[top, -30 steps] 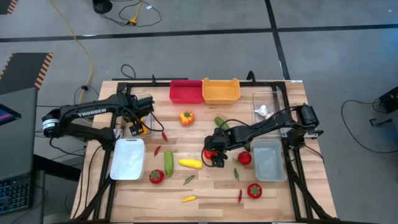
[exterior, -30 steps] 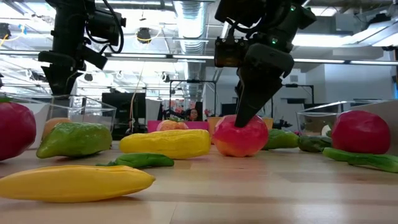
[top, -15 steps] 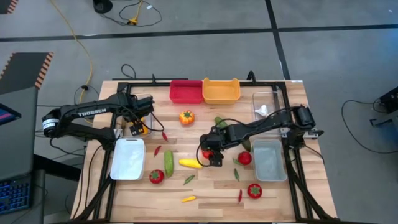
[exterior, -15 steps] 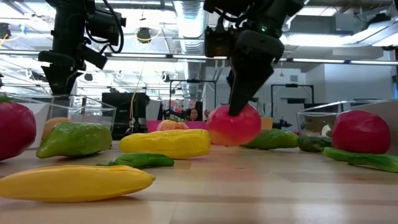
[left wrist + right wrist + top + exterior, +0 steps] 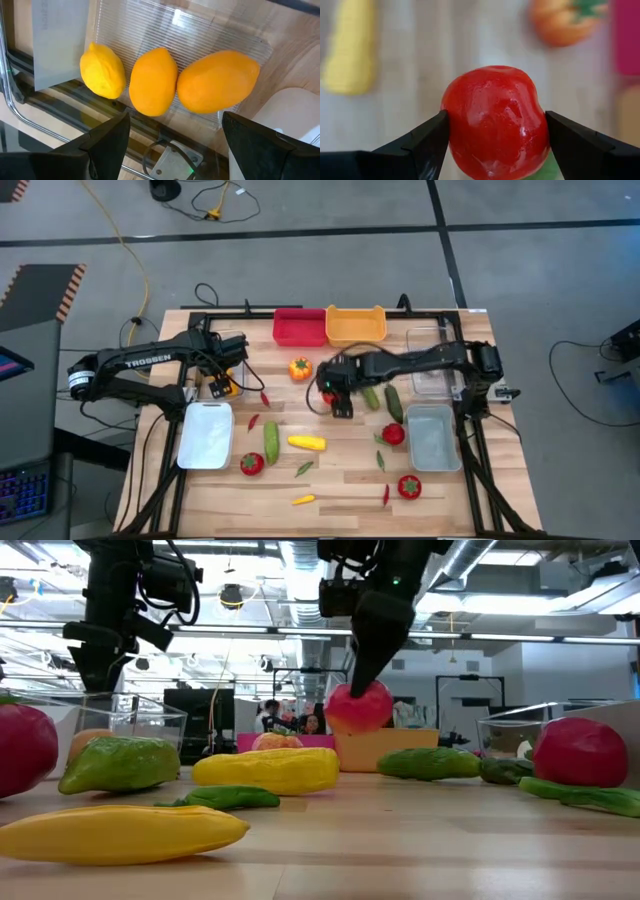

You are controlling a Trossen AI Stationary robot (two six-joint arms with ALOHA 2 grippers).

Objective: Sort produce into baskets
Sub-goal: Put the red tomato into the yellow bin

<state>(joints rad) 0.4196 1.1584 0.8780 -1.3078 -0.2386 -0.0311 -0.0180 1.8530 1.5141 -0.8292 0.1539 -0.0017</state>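
Note:
My right gripper (image 5: 496,126) is shut on a red tomato (image 5: 495,122) and carries it above the table's middle (image 5: 328,393), near an orange bell pepper (image 5: 299,367). The red bin (image 5: 298,326) and orange-yellow bin (image 5: 355,326) stand side by side at the far edge. My left gripper (image 5: 175,145) hangs open over a clear tub (image 5: 200,35) at the left, which holds a lemon (image 5: 102,70) and two orange fruits (image 5: 152,82). Two cucumbers (image 5: 394,402), a third cucumber (image 5: 271,441), a yellow piece (image 5: 306,443), other tomatoes (image 5: 393,434) and chilies lie loose on the wood. My right gripper pinches the tomato's two opposite sides (image 5: 454,120) between its two fingers (image 5: 425,142). The fingers slant down at it from the table's right side. The tomato hangs clear of the table (image 5: 358,706).
A white tray (image 5: 205,442) lies at the near left, another (image 5: 432,442) at the near right, and a clear tub (image 5: 428,345) holding a white piece stands behind it. Tomatoes (image 5: 251,464) (image 5: 409,486) and small chilies (image 5: 303,500) are scattered along the near half.
My right gripper has risen and gone toward the table's far edge and a little to the left, toward the red bin. The tomato, which rested on the table a second ago, is now lifted clear in its fingers. The cucumbers that the arm covered now show.

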